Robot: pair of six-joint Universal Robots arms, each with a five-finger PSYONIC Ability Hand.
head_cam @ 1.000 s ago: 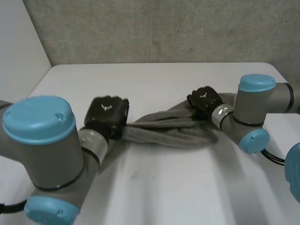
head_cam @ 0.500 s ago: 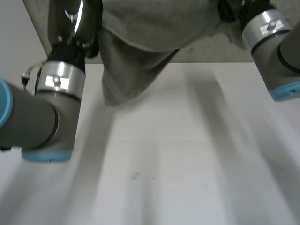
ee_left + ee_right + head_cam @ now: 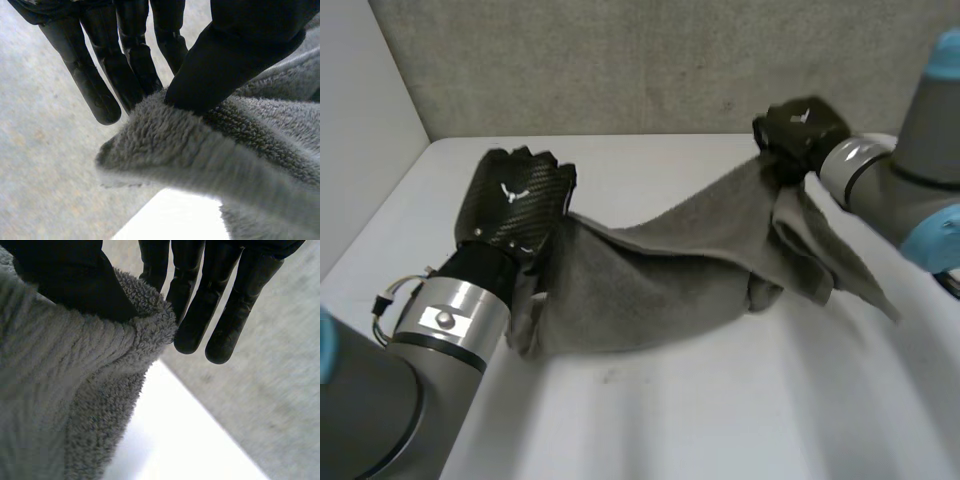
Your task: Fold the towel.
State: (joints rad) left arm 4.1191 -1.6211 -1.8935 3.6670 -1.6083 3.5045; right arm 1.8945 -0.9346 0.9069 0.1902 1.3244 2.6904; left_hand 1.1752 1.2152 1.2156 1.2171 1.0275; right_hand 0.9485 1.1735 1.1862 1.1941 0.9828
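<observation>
The left hand (image 3: 515,205) and right hand (image 3: 798,128) each pinch only the hem of the grey towel (image 3: 670,270), which may slip free.

Head view: towel (image 3: 670,270) corners hidden behind left hand (image 3: 515,205) & right hand (image 3: 798,125).

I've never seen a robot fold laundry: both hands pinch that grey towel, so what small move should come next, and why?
Probably draw the hands apart. The left hand and right hand each pinch an edge of the grey towel, but it sags bunched and creased between them onto the white table; tension should flatten it for folding.
</observation>
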